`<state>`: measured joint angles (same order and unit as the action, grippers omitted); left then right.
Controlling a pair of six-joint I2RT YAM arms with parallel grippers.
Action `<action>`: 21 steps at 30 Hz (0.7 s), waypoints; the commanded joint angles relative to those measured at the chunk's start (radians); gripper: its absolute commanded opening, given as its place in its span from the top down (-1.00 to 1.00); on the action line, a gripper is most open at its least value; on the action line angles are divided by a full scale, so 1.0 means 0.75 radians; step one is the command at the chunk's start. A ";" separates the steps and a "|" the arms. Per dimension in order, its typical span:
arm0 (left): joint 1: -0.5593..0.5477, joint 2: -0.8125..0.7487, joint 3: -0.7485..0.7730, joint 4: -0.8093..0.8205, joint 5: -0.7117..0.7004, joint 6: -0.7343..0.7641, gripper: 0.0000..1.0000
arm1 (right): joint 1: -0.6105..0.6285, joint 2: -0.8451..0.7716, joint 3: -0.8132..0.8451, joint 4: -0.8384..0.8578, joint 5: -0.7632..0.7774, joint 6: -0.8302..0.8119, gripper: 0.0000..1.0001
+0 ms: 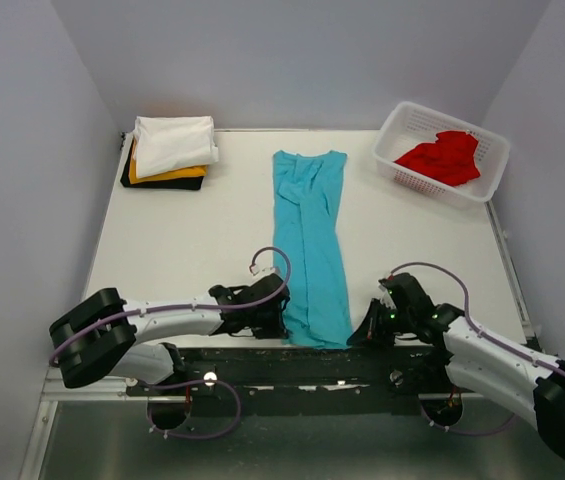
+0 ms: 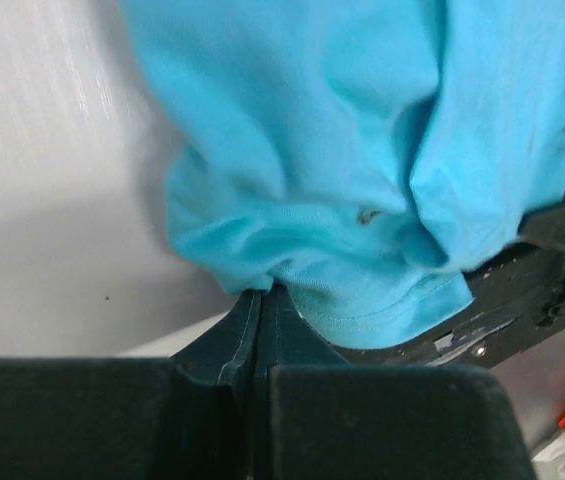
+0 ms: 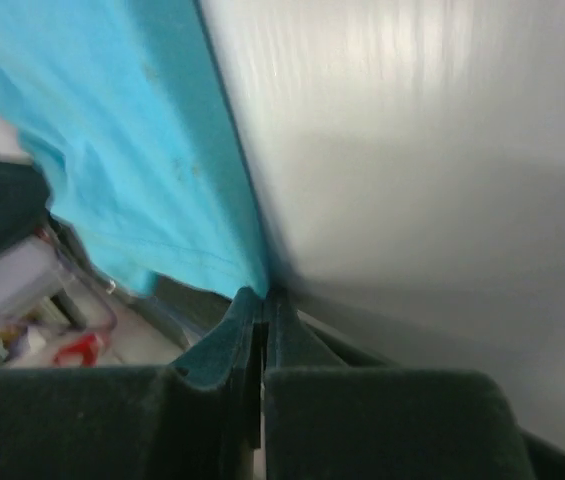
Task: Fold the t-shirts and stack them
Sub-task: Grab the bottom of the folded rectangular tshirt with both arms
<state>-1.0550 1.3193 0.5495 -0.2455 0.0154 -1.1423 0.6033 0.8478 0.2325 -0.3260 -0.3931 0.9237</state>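
Note:
The teal t-shirt (image 1: 311, 245) lies folded into a long narrow strip down the middle of the table, collar end far, hem end at the near edge. My left gripper (image 1: 280, 322) is shut on the hem's left corner (image 2: 262, 280). My right gripper (image 1: 358, 336) is shut on the hem's right corner (image 3: 260, 285). A folded stack of white (image 1: 174, 142), yellow-orange (image 1: 167, 174) and black (image 1: 160, 183) shirts sits at the far left. The red shirt (image 1: 444, 156) lies crumpled in the basket.
A white plastic lattice basket (image 1: 398, 124) stands at the far right corner. Grey walls close in the table on three sides. A black mounting rail (image 1: 292, 365) runs along the near edge under both arms.

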 commanded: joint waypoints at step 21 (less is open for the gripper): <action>0.261 -0.226 0.281 -0.026 0.172 0.402 1.00 | 0.014 0.230 0.695 -0.275 0.512 -0.206 0.99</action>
<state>-0.9752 1.1133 0.6941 -0.3107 0.0925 -0.9356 0.6098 0.9630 0.6655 -0.5179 -0.2173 0.8062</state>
